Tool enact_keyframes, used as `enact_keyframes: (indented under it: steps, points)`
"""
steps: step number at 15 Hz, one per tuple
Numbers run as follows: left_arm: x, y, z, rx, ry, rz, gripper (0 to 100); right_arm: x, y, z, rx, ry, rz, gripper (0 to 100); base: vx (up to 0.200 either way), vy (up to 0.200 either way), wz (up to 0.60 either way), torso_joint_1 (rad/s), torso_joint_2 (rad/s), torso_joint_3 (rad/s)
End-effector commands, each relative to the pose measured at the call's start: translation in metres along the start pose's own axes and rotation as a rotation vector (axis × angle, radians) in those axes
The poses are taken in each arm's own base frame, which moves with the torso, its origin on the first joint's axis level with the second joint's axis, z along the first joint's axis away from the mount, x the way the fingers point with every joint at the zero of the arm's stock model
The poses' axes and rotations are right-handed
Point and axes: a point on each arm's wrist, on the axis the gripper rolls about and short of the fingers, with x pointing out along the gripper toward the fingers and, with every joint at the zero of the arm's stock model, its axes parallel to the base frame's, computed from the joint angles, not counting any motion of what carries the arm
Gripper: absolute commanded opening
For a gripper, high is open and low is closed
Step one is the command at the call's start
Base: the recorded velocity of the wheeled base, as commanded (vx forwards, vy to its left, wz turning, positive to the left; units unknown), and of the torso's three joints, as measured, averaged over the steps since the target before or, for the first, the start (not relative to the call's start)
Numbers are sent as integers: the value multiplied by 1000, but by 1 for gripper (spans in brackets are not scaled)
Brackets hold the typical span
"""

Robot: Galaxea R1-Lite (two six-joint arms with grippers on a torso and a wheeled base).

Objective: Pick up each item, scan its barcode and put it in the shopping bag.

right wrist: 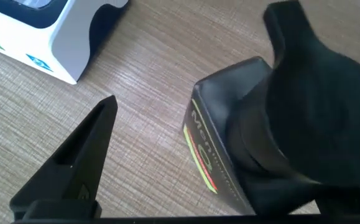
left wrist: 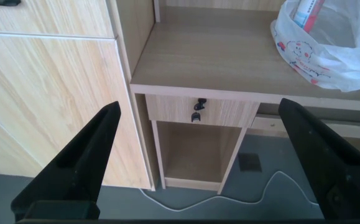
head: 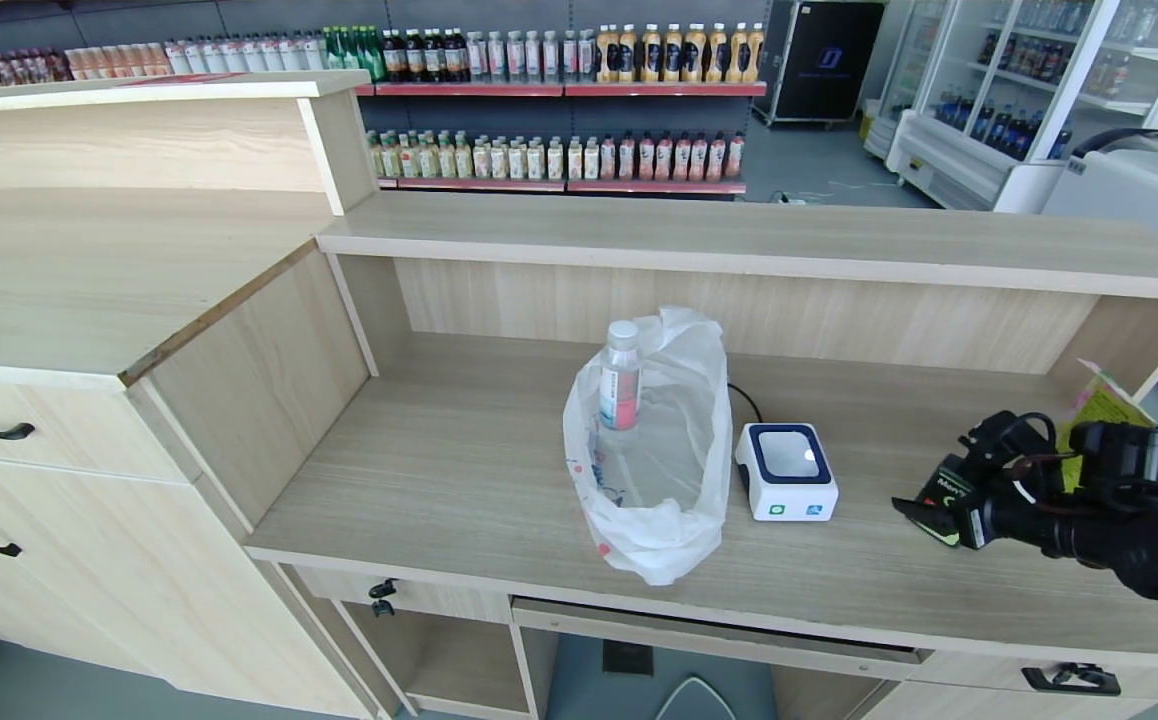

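Nearest to us, the left tool (left wrist: pixel 199 107) hangs in front of the bench (head: pixel 459 470), well above the height of its top. Its two fingers are spread wide with nothing between them. At the lower right of the head view the right tool (head: pixel 954 490) sits low over the bench top with a dark box (right wrist: pixel 220 158) between its fingers. The jaws stand apart. One finger (right wrist: pixel 74 168) is clearly off the box, with bare wood showing in the gap, and the other lies against or over the far side of the box. So we judge that this tool is not clamped on it. We cannot tell whether the box rests on the bench or is slightly lifted. It looks like stiff card: light, flat-sided and probably a little slick. We would take it across its two narrow faces, square and near the middle, so that a broad face stays free for the reader. Just left of it, toward the frame's centre, stands the white barcode scanner (head: pixel 787 470) with its window facing up. Touching the scanner's left side is the thin, limp shopping bag (head: pixel 654 520), whose mouth is open. A clear bottle (head: pixel 620 375) stands upright inside, at the bag's far end. At the right edge, behind the arm, a yellow packet (head: pixel 1104 410) is partly hidden.
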Motion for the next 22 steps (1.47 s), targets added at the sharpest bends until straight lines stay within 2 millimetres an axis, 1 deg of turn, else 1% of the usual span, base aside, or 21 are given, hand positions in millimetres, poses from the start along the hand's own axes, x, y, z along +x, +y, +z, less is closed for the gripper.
enact_keyframes:
  steps: [1, 3, 6, 7, 8, 9, 10, 11, 12, 14, 15, 16, 17, 20, 22]
  points:
    - [0, 0, 0, 0, 1, 0, 100, 4, 6, -4, 1, 12, 22, 0, 0, 0, 0, 0, 0, 0]
    - [0, 0, 0, 0, 1, 0, 100, 4, 12, -11, -23, 30, 34, 0, 0, 0, 0, 0, 0, 0]
    - [0, 0, 0, 0, 1, 0, 100, 1, 16, -15, -65, 35, 38, 0, 0, 0, 0, 0, 0, 0]
    - [0, 0, 0, 0, 1, 0, 100, 0, 15, -12, -79, 19, 25, 0, 0, 0, 0, 0, 0, 0]
    - [0, 0, 0, 0, 1, 0, 100, -4, 12, -1, -106, -15, -1, 0, 0, 0, 0, 0, 0, 0]
    - [0, 0, 0, 0, 1, 0, 100, -16, 10, 18, -164, -65, -31, 0, 0, 0, 0, 0, 0, 0]
    - [0, 0, 0, 0, 1, 0, 100, -27, 10, 31, -209, -96, -52, 0, 0, 0, 0, 0, 0, 0]
    - [0, 0, 0, 0, 1, 0, 100, -64, 20, 64, -298, -170, -96, 0, 0, 0, 0, 0, 0, 0]
    - [0, 0, 0, 0, 1, 0, 100, -94, 38, 88, -360, -241, -112, 0, 0, 0, 0, 0, 0, 0]
    - [0, 0, 0, 0, 1, 0, 100, -140, 67, 117, -495, -369, -145, 0, 0, 0, 0, 0, 0, 0]
    - [0, 0, 0, 0, 1, 0, 100, -142, 70, 119, -508, -377, -144, 0, 0, 0, 0, 0, 0, 0]
    - [0, 0, 0, 0, 1, 0, 100, -163, 91, 133, -706, -428, -146, 0, 0, 0, 0, 0, 0, 0]
    - [0, 0, 0, 0, 1, 0, 100, -169, 101, 138, -853, -452, -141, 0, 0, 0, 0, 0, 0, 0]
    - [0, 0, 0, 0, 1, 0, 100, -179, 132, 153, -1310, -564, -178, 0, 0, 0, 0, 0, 0, 0]
    - [0, 0, 0, 0, 1, 0, 100, -183, 155, 163, -1625, -694, -221, 0, 0, 0, 0, 0, 0, 0]
